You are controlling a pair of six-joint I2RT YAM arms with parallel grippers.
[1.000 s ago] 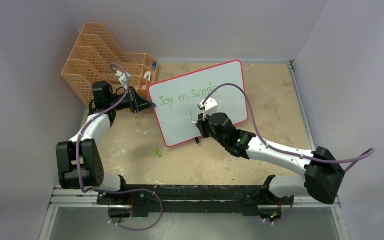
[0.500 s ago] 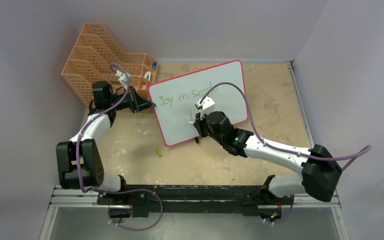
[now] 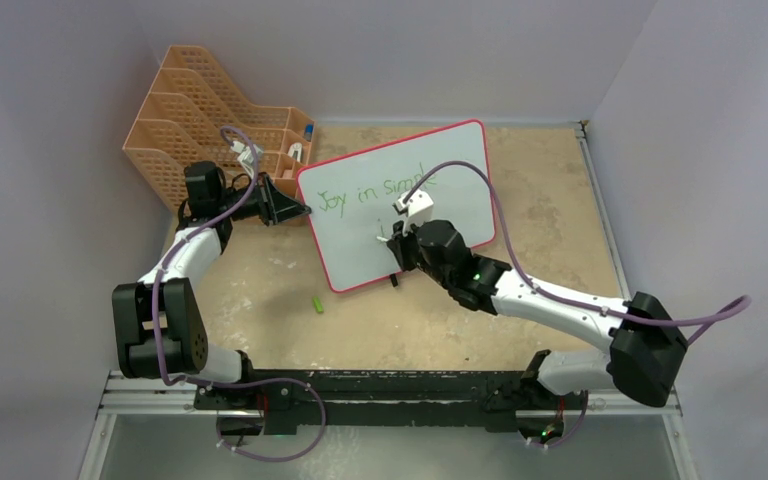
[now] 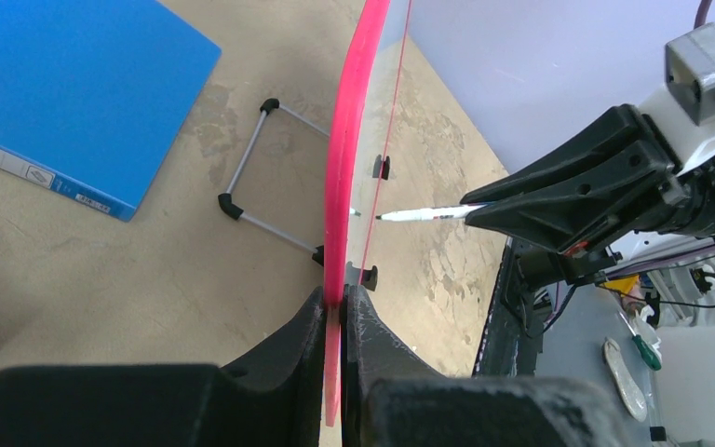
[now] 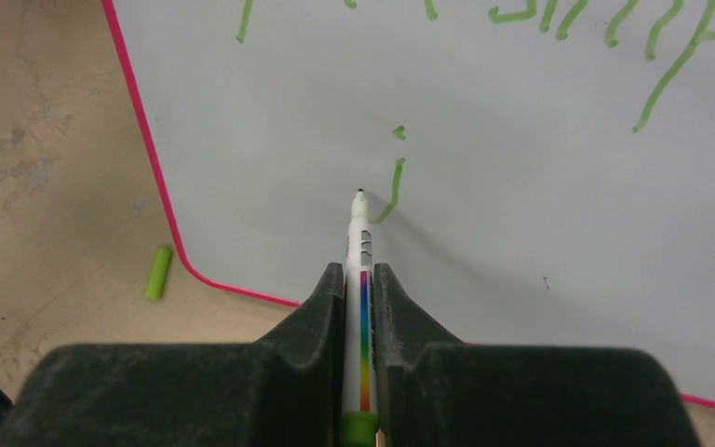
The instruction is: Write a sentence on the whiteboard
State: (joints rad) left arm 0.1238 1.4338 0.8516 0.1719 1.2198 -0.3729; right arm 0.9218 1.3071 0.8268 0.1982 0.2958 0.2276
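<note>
On the upper half of the whiteboard (image 3: 355, 250), the sentence (image 3: 370, 192) runs in thin green handwriting. "Joy in simpl" is legible from the top view; the rest of that line is hidden behind the right arm's cable and wrist. Lower down, the right wrist view shows one dotted "j" stroke and nothing else on that line.

The whiteboard, framed in pink-red, stands tilted on its wire stand (image 4: 259, 179) at the middle-rear of the table (image 3: 550, 200). Its left edge is just beside the orange file rack (image 3: 190, 110).

The right gripper (image 5: 360, 276) is closed tight on a white marker (image 5: 358, 228) with a rainbow band. The uncapped tip points at the board face just left of the "j". It is very near the surface, but contact cannot be confirmed.

The left gripper (image 4: 335, 303) is clamped on the board's left rim, with the frame pinched between both fingers.

A green marker cap (image 3: 316, 304) lies on the table near the board's lower left corner, apart from it. A blue folder (image 4: 65, 84) lies flat behind the board.
</note>
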